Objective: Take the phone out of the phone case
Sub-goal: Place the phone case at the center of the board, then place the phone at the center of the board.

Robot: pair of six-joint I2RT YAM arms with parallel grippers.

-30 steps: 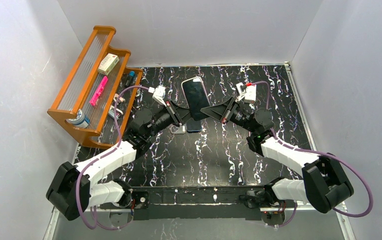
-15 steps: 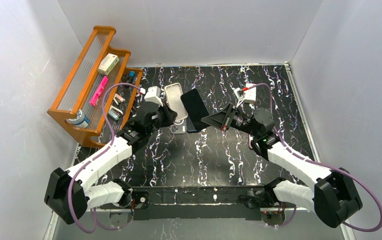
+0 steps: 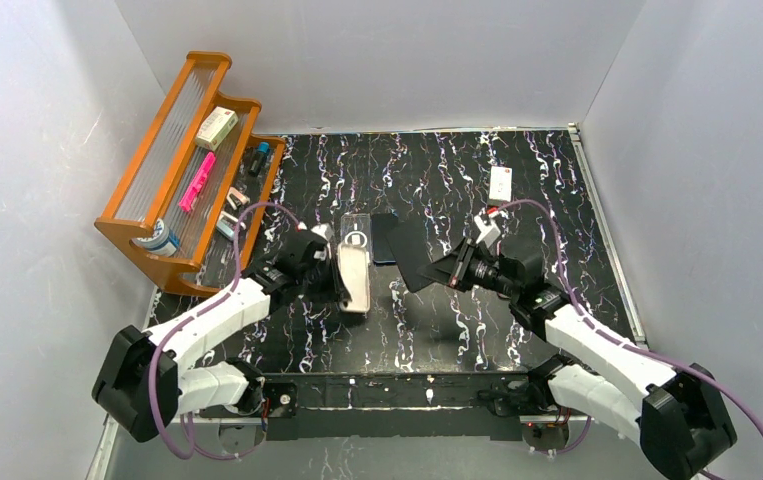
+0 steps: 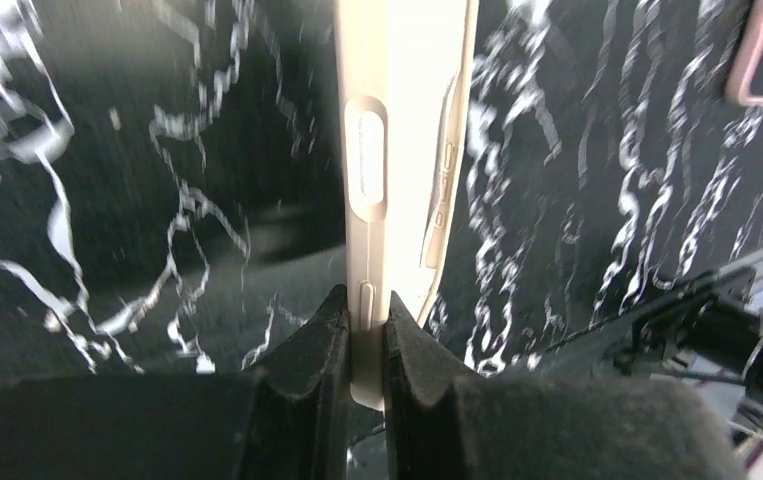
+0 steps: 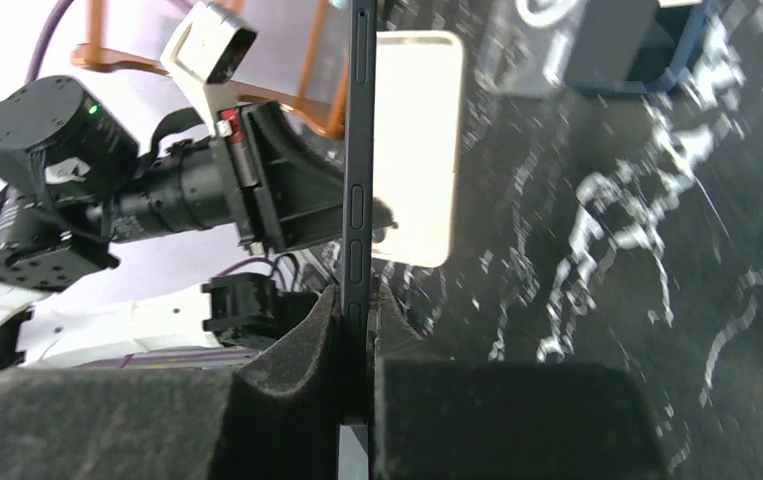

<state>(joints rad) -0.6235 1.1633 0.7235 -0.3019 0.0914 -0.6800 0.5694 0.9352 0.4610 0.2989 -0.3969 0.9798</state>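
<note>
**Phone (image 3: 415,250), slim, black and flat, is out of its cream plastic phone case (image 3: 354,265)**

The main work of the task looks finished. In the top view the phone and the phone case are two separate things. Both are held above the black, white-veined table (image 3: 437,170), near each other with a clear gap of tabletop showing between them.

The left gripper (image 4: 365,305) is pressed together on the phone case (image 4: 397,120), pinching one thin side wall near its end. Its wrist view shows the case edge-on, running away from the fingers. The moulded button covers are visible, and no dark body fills it as far as this angle shows.

The right gripper (image 5: 359,300) is likewise closed tight, pinching the phone (image 5: 359,150) by one end. The phone appears there as a narrow black edge. Its side buttons are bare and no cream lip wraps them. The pale back of the case stands beyond it, next to the left arm.

What is left, as I judge it, is only tidying. Neither item rests on the table, so each may need to be set down and let go. Both grips are on thin edges, so either piece could twist or slip if lowered carelessly.
</note>
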